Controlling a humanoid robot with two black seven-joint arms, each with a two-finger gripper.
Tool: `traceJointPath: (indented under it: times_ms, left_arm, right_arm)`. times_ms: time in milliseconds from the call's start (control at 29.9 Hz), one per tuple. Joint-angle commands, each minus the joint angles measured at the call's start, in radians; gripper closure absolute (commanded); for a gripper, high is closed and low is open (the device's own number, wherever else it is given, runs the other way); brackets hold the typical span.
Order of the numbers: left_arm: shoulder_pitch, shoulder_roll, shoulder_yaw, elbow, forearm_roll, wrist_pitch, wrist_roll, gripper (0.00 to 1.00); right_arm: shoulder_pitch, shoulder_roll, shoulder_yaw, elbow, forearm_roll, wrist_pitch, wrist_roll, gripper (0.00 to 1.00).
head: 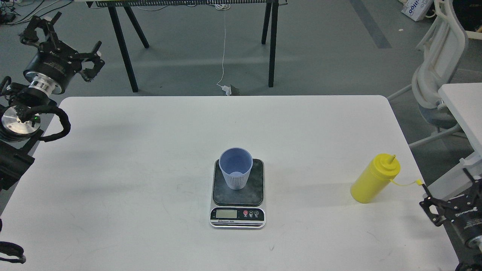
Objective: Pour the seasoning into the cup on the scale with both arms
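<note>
The yellow seasoning bottle (375, 178) stands upright on the white table (150, 158) at the right, its tethered cap hanging open to the right. The light blue-grey ribbed cup (236, 168) stands on the dark plate of the scale (238, 192) at the table's middle. My right gripper (448, 195) is open and empty at the table's right edge, well right of and apart from the bottle. My left gripper (62, 35) is open and empty, raised beyond the table's far left corner.
A white chair (438, 71) and a second white table (465, 109) stand to the right. Black trestle legs (124, 45) stand on the floor behind the table, with a white cable (224, 49) hanging down.
</note>
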Motion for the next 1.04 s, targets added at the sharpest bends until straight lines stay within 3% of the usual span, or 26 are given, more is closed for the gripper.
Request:
traceJointPath:
  times_ms: [0, 100, 167, 368, 535, 668, 802, 1003]
  left_arm:
    - [0.002, -0.004, -0.006, -0.001, -0.001, 0.0, -0.003, 0.0]
    - [0.002, -0.011, -0.012, 0.002, -0.009, 0.0, -0.003, 0.0]
    - [-0.001, -0.014, -0.017, 0.01, -0.012, 0.0, -0.001, 0.0]
    - [-0.031, -0.018, -0.03, 0.017, -0.014, 0.0, -0.001, 0.0]
    - [-0.033, -0.04, -0.032, 0.024, -0.014, 0.0, -0.008, 0.0]
    - [-0.033, -0.064, -0.032, 0.065, -0.014, 0.0, -0.011, 0.0]
    - [-0.034, -0.07, -0.032, 0.067, -0.015, 0.0, -0.014, 0.0]
    - [-0.031, -0.07, -0.029, 0.068, -0.012, 0.0, -0.015, 0.0]
  right_arm:
    - [0.156, -0.012, 0.058, -0.156, -0.006, 0.0, -0.004, 0.01]
    - [0.319, -0.016, 0.049, -0.271, -0.009, 0.0, -0.019, 0.01]
    - [0.414, -0.016, 0.019, -0.343, -0.008, 0.0, -0.054, 0.01]
    - [0.776, 0.025, -0.155, -0.495, 0.032, 0.0, -0.226, 0.03]
    - [0.948, 0.178, -0.155, -0.704, 0.054, 0.0, -0.372, 0.04]
    - [0.982, 0.26, -0.13, -0.775, 0.054, 0.0, -0.37, 0.03]
    - [0.971, 0.284, -0.092, -0.787, 0.051, 0.0, -0.33, 0.02]
    - [0.945, 0.292, -0.089, -0.776, 0.051, 0.0, -0.324, 0.01]
